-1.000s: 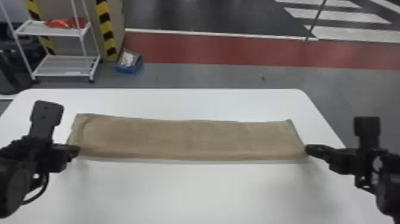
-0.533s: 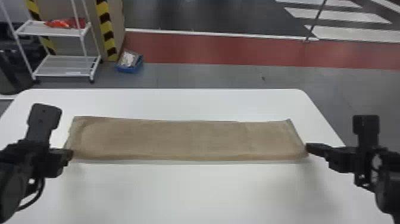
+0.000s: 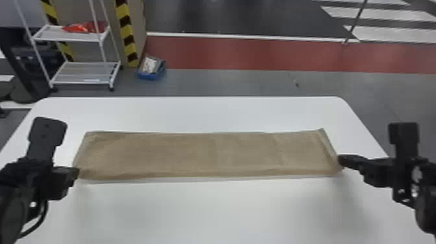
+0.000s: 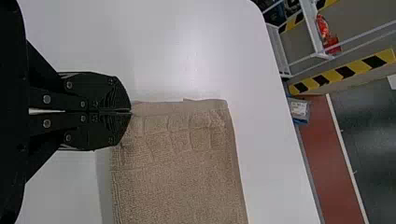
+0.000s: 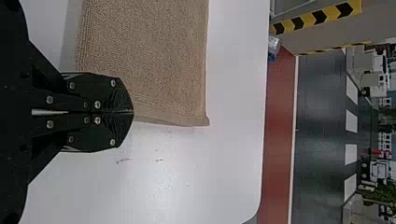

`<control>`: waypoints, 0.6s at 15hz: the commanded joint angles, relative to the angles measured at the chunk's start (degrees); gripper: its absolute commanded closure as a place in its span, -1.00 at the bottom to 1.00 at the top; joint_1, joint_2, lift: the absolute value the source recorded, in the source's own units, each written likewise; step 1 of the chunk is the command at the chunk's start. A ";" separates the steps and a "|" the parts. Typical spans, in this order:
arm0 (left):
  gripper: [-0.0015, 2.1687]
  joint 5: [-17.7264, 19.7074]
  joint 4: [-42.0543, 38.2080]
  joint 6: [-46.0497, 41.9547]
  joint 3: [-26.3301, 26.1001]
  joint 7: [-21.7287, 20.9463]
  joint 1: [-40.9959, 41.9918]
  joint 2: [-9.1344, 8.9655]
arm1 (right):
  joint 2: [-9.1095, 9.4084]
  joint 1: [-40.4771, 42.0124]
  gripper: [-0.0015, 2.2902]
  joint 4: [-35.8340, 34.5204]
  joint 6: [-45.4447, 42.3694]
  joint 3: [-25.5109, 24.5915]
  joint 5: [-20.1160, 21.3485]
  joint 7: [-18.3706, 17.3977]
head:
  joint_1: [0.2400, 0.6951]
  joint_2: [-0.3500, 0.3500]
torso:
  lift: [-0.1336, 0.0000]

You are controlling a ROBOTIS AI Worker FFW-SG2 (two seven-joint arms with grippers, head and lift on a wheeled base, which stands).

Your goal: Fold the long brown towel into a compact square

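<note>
Spanning the white table (image 3: 211, 214) from side to side, the long brown towel (image 3: 207, 155) lies flat over most of its length, its long edges running across the robot's front. It serves as the landmark for all places below. The left gripper (image 4: 130, 112) is at the towel's near left corner, its two fingers drawn together with the edge of the cloth pinched at their tips. The right gripper (image 5: 133, 112) is at the near right corner, likewise closed on the cloth. The far edge is unheld and rests on the table. A narrow paler band runs along below the near edge; whether it is a lower layer or shadow cannot be told. Beyond the towel, on the floor, are a wheeled rack (image 3: 69, 37) toward its left end and a blue box (image 3: 151, 68) to the right of the rack.

Step in hand, as judged: a two-corner grip for a lengthwise fold, with the towel yet to be brought to a compact square. The next move would call for both grippers to rise together, carry the near edge over toward the far edge, lay it down evenly and then let go. Folds across the length would follow, bringing the short ends inward. Equal height and light, even tension matter here: should one side lead, the fold would probably skew, and too strong an outward pull could slip a corner free. Soft cloth of this kind may also sag midway between the two grips.
</note>
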 commanded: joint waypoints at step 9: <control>-0.97 1.23 2.10 -5.06 -1.13 3.97 -0.93 -0.26 | 0.63 2.57 -0.96 -3.26 -4.32 -1.65 -2.00 -0.18 | 1.00 -0.21 | -0.84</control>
